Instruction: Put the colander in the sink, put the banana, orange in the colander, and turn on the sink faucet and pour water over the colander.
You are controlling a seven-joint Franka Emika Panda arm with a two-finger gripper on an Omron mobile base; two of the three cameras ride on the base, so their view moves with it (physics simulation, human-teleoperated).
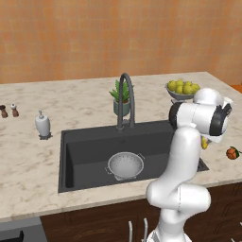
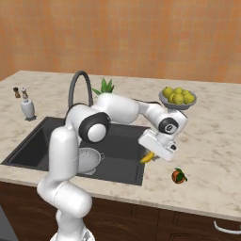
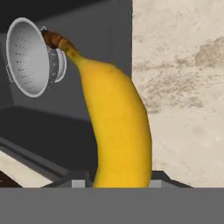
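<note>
The silvery colander (image 1: pixel 125 165) (image 2: pixel 89 159) (image 3: pixel 30 57) sits upright on the floor of the dark sink (image 1: pixel 85 142) (image 2: pixel 33 141). My gripper (image 2: pixel 156 151) (image 3: pixel 118 181) is shut on the yellow banana (image 2: pixel 148 157) (image 3: pixel 116 122) (image 1: pixel 204 143), right at the sink's right edge, with the banana's stem pointing toward the colander. The orange (image 1: pixel 231 152) (image 2: pixel 178 176) lies on the counter to the right of the gripper, near the front edge. Behind the basin stands the dark gooseneck sink faucet (image 1: pixel 126 97) (image 2: pixel 77 87), and no water shows.
A footed grey bowl of yellow-green fruits (image 1: pixel 182 90) (image 2: pixel 178 98) stands at the back right. A potted plant (image 1: pixel 121 97) (image 2: pixel 106 87) is behind the faucet. A white soap dispenser (image 1: pixel 42 125) (image 2: pixel 28 109) and two shakers (image 1: pixel 9 111) stand to the left.
</note>
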